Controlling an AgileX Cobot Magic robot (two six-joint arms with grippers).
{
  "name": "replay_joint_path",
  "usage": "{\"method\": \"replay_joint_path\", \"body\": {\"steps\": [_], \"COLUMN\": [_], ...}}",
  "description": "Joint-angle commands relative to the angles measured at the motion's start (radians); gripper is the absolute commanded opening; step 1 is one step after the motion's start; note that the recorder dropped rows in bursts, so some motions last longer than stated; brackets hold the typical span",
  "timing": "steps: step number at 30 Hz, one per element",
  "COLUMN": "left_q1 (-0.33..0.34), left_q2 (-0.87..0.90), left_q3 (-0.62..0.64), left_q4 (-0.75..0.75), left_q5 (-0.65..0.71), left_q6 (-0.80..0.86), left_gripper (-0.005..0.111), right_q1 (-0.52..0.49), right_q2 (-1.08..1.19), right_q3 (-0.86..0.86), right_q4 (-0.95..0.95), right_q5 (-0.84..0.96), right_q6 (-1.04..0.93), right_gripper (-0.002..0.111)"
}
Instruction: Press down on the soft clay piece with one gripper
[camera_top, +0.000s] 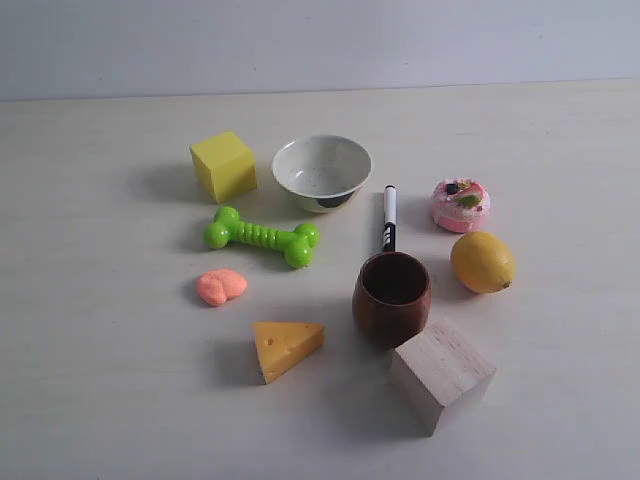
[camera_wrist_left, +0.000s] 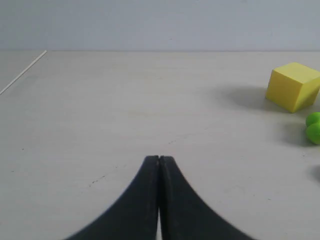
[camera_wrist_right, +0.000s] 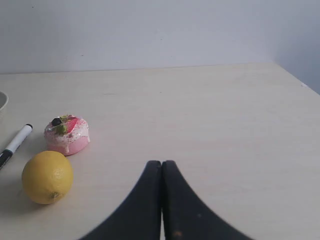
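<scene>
The soft clay piece (camera_top: 222, 287) is a small salmon-orange blob lying on the table left of centre in the exterior view, below the green bone toy and up-left of the cheese wedge. Neither arm shows in the exterior view. My left gripper (camera_wrist_left: 159, 158) is shut with nothing between its black fingers, over bare table; the clay is out of its view. My right gripper (camera_wrist_right: 161, 162) is also shut and empty, with the lemon and the pink cake off to one side.
Around the clay lie a green bone toy (camera_top: 262, 236), a yellow cube (camera_top: 223, 166), a speckled bowl (camera_top: 321, 171), a marker (camera_top: 389, 217), a pink cake toy (camera_top: 461, 204), a lemon (camera_top: 482, 262), a wooden cup (camera_top: 392, 297), a cheese wedge (camera_top: 286, 347) and a wooden block (camera_top: 441, 374).
</scene>
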Motion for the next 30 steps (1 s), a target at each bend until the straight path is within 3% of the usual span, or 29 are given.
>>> {"method": "replay_joint_path", "body": {"steps": [1, 19, 30], "left_q1": [-0.005, -0.005, -0.005], "left_q2": [-0.007, -0.007, -0.007], "left_q3": [0.000, 0.000, 0.000], "left_q4": [-0.002, -0.002, -0.002], "left_q5": [-0.008, -0.019, -0.251], "left_q6": [-0.002, -0.002, -0.002], "left_gripper": [0.000, 0.000, 0.000], "right_q1": [-0.005, -0.005, -0.005], "right_q2": [-0.007, -0.007, -0.007], "right_q3": [0.004, 0.004, 0.004], "right_q4": [-0.007, -0.007, -0.007], "right_q5": [-0.006, -0.006, -0.006], "right_q6": [0.001, 0.001, 0.001], "right_gripper": [0.000, 0.000, 0.000]}}
